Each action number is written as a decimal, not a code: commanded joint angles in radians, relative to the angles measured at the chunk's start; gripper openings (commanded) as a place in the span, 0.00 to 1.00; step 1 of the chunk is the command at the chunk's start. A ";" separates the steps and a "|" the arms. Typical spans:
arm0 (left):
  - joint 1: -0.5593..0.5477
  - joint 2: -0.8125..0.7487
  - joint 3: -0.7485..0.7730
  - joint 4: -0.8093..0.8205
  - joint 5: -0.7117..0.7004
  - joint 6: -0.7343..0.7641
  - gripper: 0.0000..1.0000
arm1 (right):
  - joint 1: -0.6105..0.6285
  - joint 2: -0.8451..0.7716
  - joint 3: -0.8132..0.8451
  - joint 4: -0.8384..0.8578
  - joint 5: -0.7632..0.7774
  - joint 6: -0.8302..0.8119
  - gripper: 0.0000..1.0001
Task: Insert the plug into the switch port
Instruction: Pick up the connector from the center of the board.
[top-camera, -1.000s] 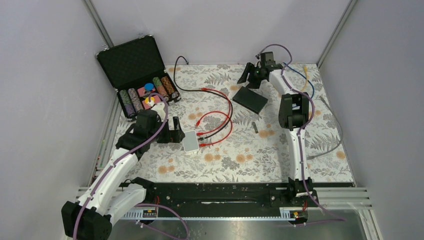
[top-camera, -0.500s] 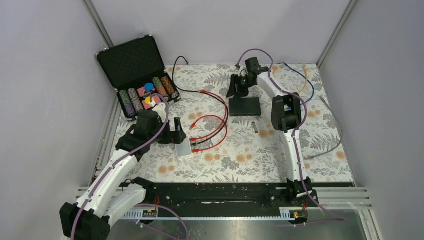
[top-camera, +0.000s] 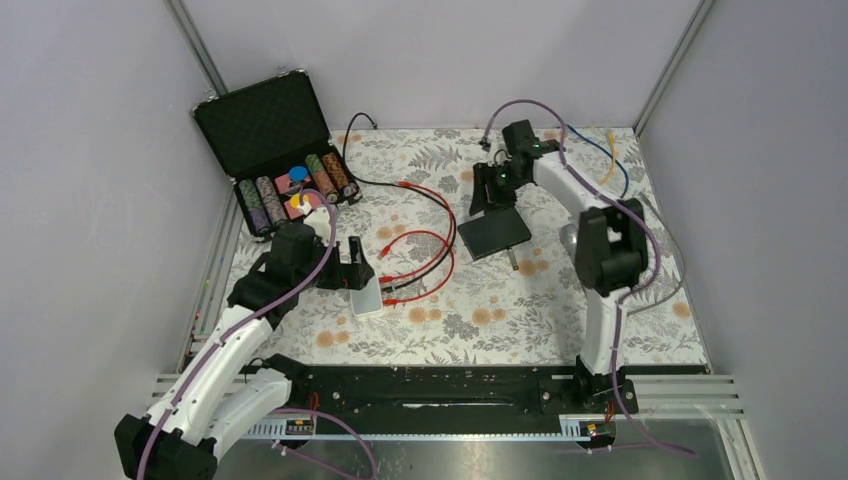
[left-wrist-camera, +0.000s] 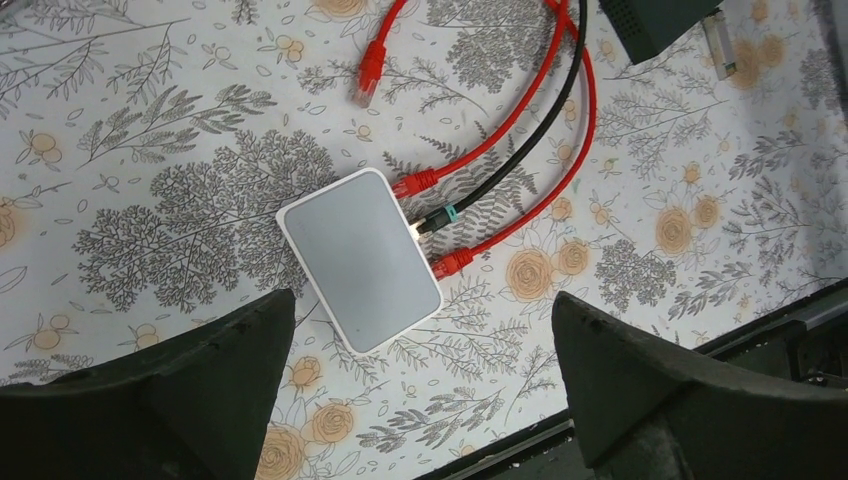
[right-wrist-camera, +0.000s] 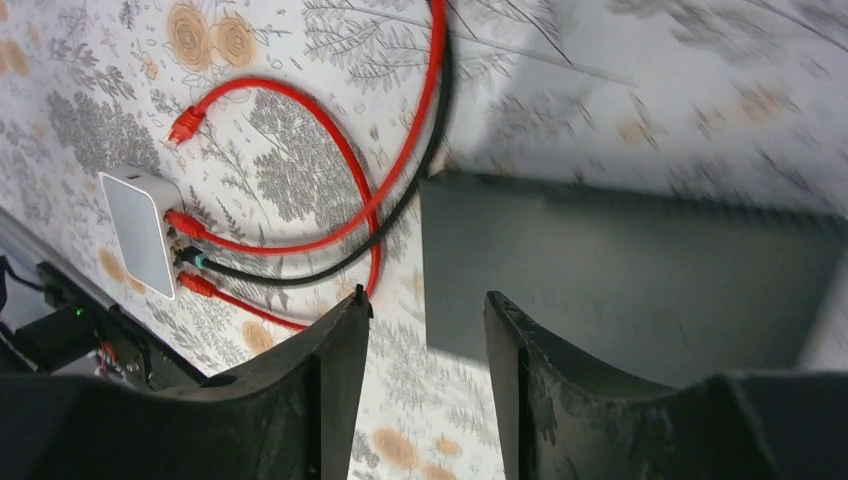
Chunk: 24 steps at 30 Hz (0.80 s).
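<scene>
**Both arms over the floral surface, free plug not yet in the switch**

The white switch (left-wrist-camera: 360, 258) lies flat on the surface (top-camera: 500, 320), near the left arm. Three plugs sit in the ports along one of its long sides: a red one (left-wrist-camera: 415, 183), a black one with a teal collar (left-wrist-camera: 435, 217) and a second red one (left-wrist-camera: 452, 263). The loose red plug (left-wrist-camera: 367, 85) lies on the surface near the switch but apart from it, on the far side from the arm's base, at the end of a curving red cable (top-camera: 425, 236).

The left gripper (top-camera: 352, 265) hovers above the switch with its jaws spread wide and nothing between them.

The right gripper (right-wrist-camera: 427, 297) hangs over the far-left edge of a flat black box (right-wrist-camera: 620, 270). Its jaws stand partly apart; the box's edge shows in the gap, and no cable or plug is held. Contact with the box cannot be told.

An open case of poker chips (top-camera: 270, 135) rests at the far-left corner.
</scene>
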 joint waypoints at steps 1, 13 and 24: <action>-0.021 -0.038 0.002 0.033 -0.014 -0.009 0.99 | -0.075 -0.320 -0.204 0.077 0.275 0.168 0.55; -0.105 -0.099 0.011 0.017 -0.103 -0.017 0.99 | -0.382 -0.879 -0.764 0.030 0.862 0.728 0.58; -0.174 -0.086 0.014 0.008 -0.134 -0.017 0.99 | -0.588 -0.886 -0.972 -0.123 1.068 1.043 0.51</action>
